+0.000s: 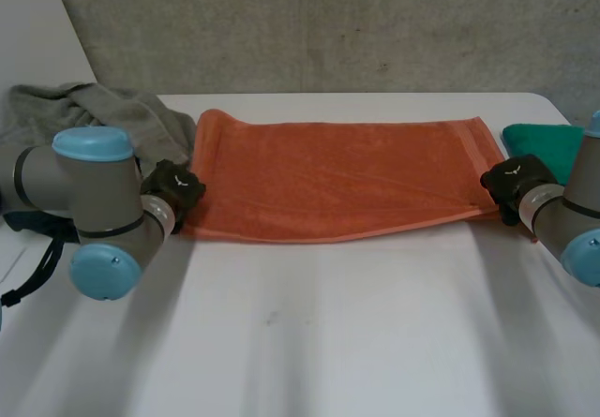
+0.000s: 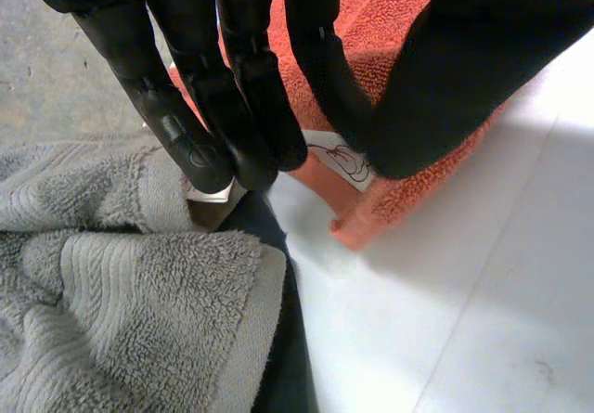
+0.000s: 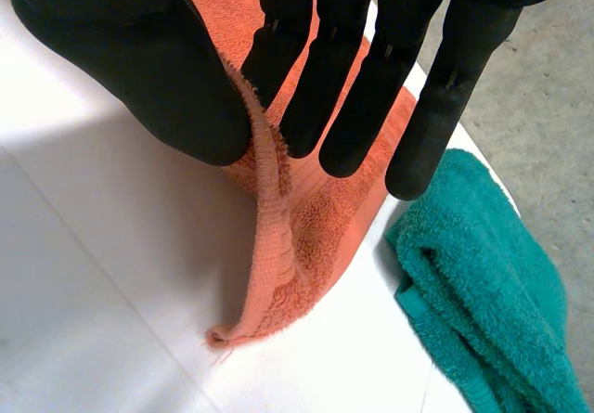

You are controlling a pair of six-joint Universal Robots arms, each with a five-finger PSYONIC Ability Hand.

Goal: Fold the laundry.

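An orange towel (image 1: 337,178) lies spread flat across the middle of the white table (image 1: 328,333). My left hand (image 1: 176,188) is at its near left corner. In the left wrist view the left hand (image 2: 251,88) pinches that corner (image 2: 399,204) between straight fingers and thumb, right by a white label (image 2: 339,158). At the near right corner is my right hand (image 1: 514,181). In the right wrist view the right hand (image 3: 139,60) holds the towel's edge (image 3: 278,274) between thumb and fingers, and the cloth stands up in a ridge there.
A crumpled grey towel (image 1: 94,117) is heaped at the back left, close beside my left hand, with its folds (image 2: 111,292) over a dark item (image 2: 278,348). A green cloth (image 1: 544,141) lies at the right edge, just beyond the right hand's fingertips (image 3: 483,283).
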